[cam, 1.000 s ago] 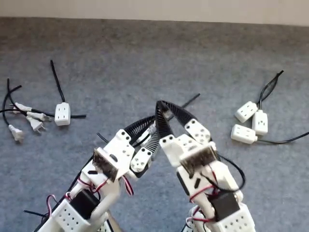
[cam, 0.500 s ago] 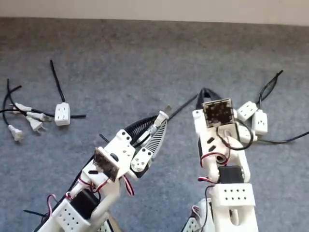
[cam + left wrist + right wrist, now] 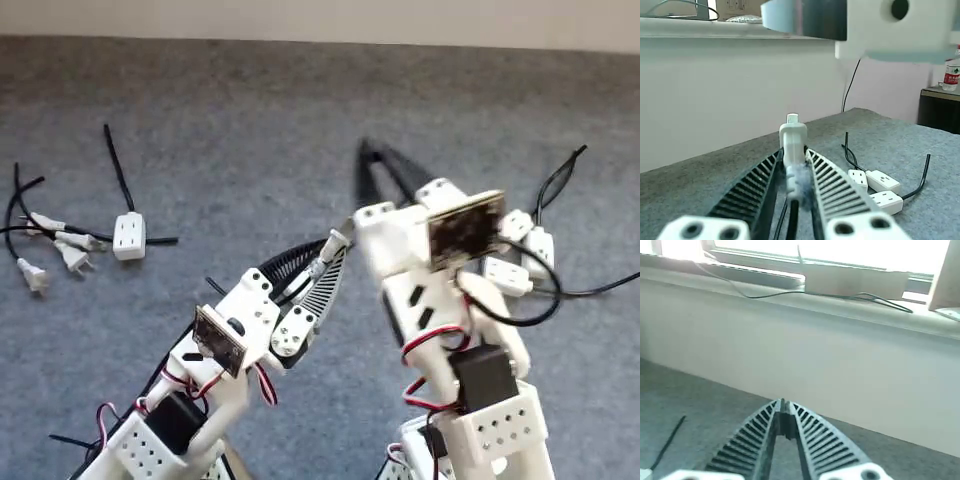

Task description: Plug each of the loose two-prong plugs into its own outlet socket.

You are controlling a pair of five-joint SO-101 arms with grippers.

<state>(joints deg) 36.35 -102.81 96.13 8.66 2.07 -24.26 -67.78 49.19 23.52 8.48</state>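
My left gripper is held above the middle of the grey carpet, shut on a white two-prong plug whose prongs point away past the fingertips. Its black cord hangs down between the fingers. Four more loose plugs lie at the far left beside a single white outlet. Three white outlets sit at the right, in the high view partly hidden behind the right arm. My right gripper is raised high, shut on nothing, its tips aimed at the far wall.
Black cords trail from the outlets and plugs on both sides of the carpet. The right arm's white body hangs over the left gripper. A white wall and window sill stand beyond the carpet's far edge.
The right arm swung from the centre toward the right outlets, then lifted and turned so its gripper points up and away. The left arm kept still with the plug.
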